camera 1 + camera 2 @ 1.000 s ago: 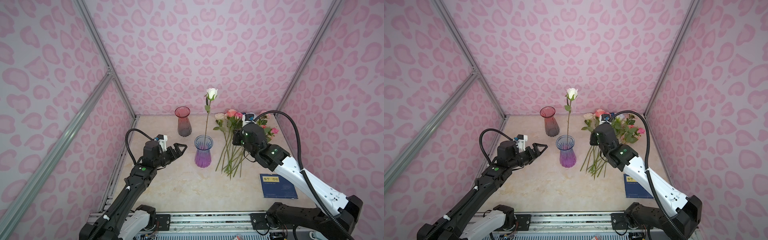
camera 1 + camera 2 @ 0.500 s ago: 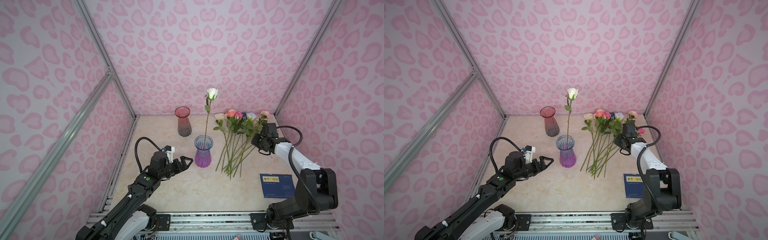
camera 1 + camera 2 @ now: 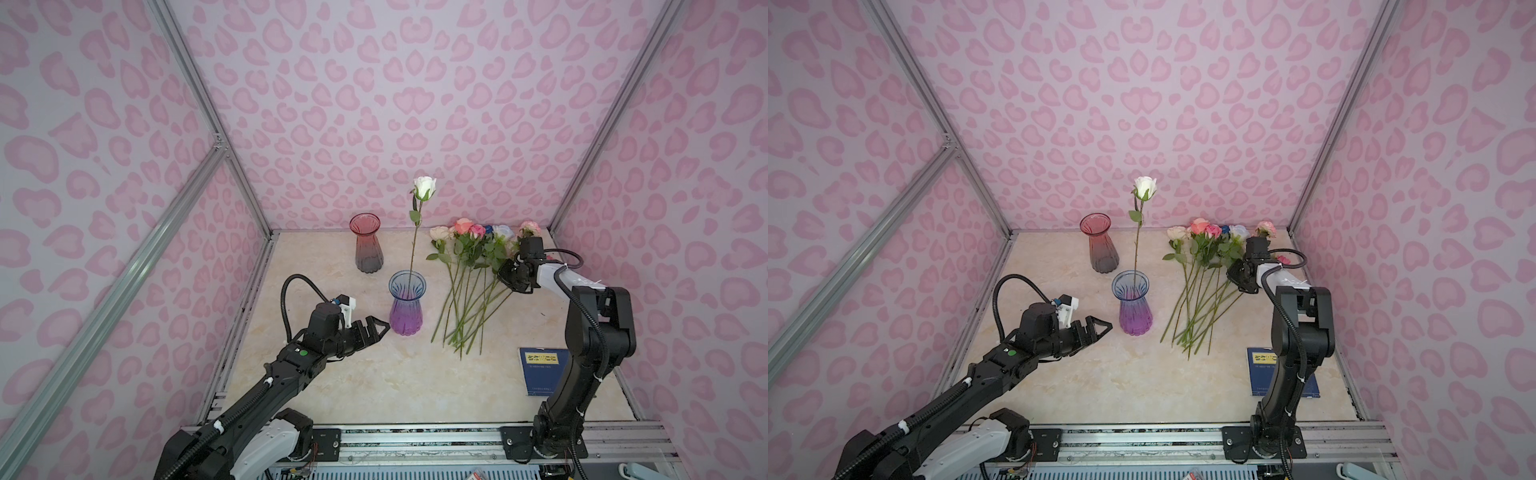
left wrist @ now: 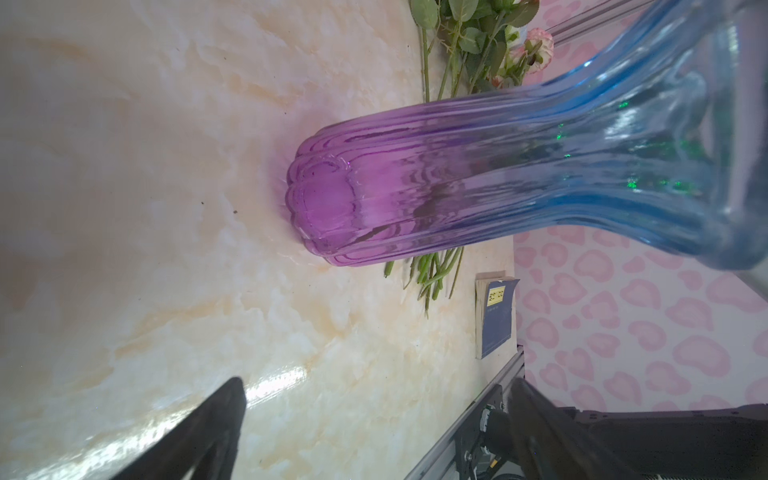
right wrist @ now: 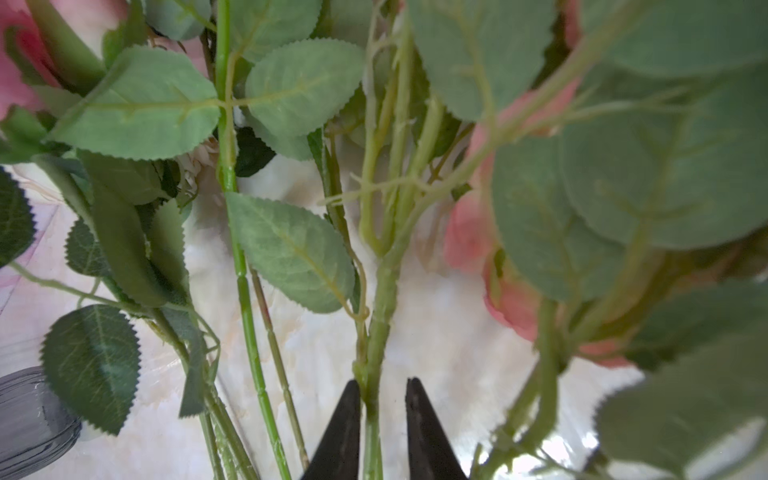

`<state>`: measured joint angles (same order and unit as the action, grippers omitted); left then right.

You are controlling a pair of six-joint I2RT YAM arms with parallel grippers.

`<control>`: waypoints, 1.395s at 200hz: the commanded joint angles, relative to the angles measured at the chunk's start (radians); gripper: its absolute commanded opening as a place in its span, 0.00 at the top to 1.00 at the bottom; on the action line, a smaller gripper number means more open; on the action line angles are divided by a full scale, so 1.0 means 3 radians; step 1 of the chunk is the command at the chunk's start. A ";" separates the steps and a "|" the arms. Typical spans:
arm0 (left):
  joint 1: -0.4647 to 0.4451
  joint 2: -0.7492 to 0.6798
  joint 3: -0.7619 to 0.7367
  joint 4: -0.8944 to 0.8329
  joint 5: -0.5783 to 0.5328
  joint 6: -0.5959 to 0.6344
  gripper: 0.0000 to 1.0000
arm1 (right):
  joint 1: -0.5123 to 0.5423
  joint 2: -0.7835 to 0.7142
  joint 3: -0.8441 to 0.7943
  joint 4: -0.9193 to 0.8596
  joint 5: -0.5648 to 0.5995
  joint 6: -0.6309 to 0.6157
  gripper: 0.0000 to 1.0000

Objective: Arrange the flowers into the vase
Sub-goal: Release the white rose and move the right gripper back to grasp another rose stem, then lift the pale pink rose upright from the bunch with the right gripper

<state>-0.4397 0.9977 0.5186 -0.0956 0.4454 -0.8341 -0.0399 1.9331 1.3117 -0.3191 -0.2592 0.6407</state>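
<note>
Pink heart-print walls close in a pale marbled table on three sides. In both top views we see the two dark arms reaching in from the near rail. The flowers lie flat as a loose sheaf on the right half of the table, with their heads towards the back wall and the stem ends fanning towards us.

The vase, blue at the flared rim and purple at the base, stands upright near the middle. A red vase stands behind it to the left, apart from it. A blue book lies flat near the front right, just beyond the stem ends. One white rose stands upright in the vase, its head well above the rim.

The left gripper hangs low just left of the vase's base, its jaws spread wide and holding nothing. The right gripper is down among the leafy upper stems, its jaws narrow on either side of one stem. We see a sliver of gap on one side and cannot tell whether the stem is pinched
</note>
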 commanded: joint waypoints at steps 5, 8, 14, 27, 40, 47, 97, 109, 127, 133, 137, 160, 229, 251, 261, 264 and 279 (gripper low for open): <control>0.0003 0.0080 0.0092 0.0147 0.0083 0.0110 0.01 | -0.0005 0.0138 0.0131 -0.0015 -0.0021 0.0013 0.80; -0.0003 0.0086 0.0096 0.0146 0.0087 0.0121 0.01 | -0.0005 0.0153 0.0152 -0.0024 -0.0021 0.0012 0.80; -0.0002 0.0090 0.0111 0.0139 0.0086 0.0135 0.01 | -0.0010 0.0189 0.0188 -0.0046 -0.0021 0.0011 0.81; -0.0002 0.0111 0.0131 0.0122 0.0090 0.0173 0.01 | -0.0007 0.0235 0.0252 -0.0072 -0.0021 0.0015 0.81; 0.0003 0.0125 0.0155 0.0105 0.0087 0.0196 0.01 | -0.0010 0.0223 0.0258 -0.0071 -0.0021 0.0015 0.88; 0.0000 0.0136 0.0170 0.0094 0.0088 0.0207 0.01 | -0.0010 0.0191 0.0241 -0.0059 -0.0021 0.0017 0.90; 0.0002 0.0139 0.0265 -0.0031 0.0113 0.0234 0.01 | 0.0000 -0.0296 -0.0039 0.0062 0.0018 0.0056 0.95; -0.0001 0.0101 0.0289 -0.0081 0.0101 0.0217 0.01 | 0.0014 -0.0430 -0.0127 0.0100 -0.0002 0.0073 0.95; 0.0000 0.0004 0.0302 -0.0122 0.0082 0.0186 0.01 | 0.0047 -0.0637 -0.0224 0.0155 0.0007 0.0078 0.95; -0.0001 -0.0038 0.0306 -0.0141 0.0063 0.0179 0.01 | 0.0058 -0.0706 -0.0248 0.0191 0.0005 0.0088 0.96; -0.0001 -0.0058 0.0302 -0.0148 0.0049 0.0177 0.01 | 0.0068 -0.0748 -0.0261 0.0207 0.0000 0.0081 0.95; -0.0002 -0.0166 0.0294 -0.0189 -0.0025 0.0163 0.01 | 0.0082 -0.0905 -0.0226 0.0235 -0.0062 0.0068 0.95; -0.0001 -0.0341 0.0355 -0.0344 -0.0148 0.0124 0.01 | 0.0123 -0.1354 -0.0090 0.0317 -0.0225 0.0017 0.95; 0.0000 -0.0419 0.0388 -0.0436 -0.0215 0.0142 0.01 | 0.0232 -0.1546 -0.0032 0.0319 -0.0210 -0.0080 0.95; 0.0002 -0.0458 0.0391 -0.0457 -0.0240 0.0135 0.01 | 0.0355 -0.1666 -0.0046 0.0359 -0.0113 -0.0176 0.96; 0.0000 -0.0471 0.0385 -0.0456 -0.0244 0.0128 0.01 | 0.0403 -0.1710 -0.0062 0.0378 -0.0079 -0.0209 0.96; 0.0002 -0.0552 0.0366 -0.0458 -0.0267 0.0099 0.01 | 0.0655 -0.1945 -0.0160 0.0514 0.0148 -0.0384 0.96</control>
<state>-0.4397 0.8597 0.6247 -0.2192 0.3923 -0.7925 0.0769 1.4216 1.2926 -0.2451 -0.2893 0.6163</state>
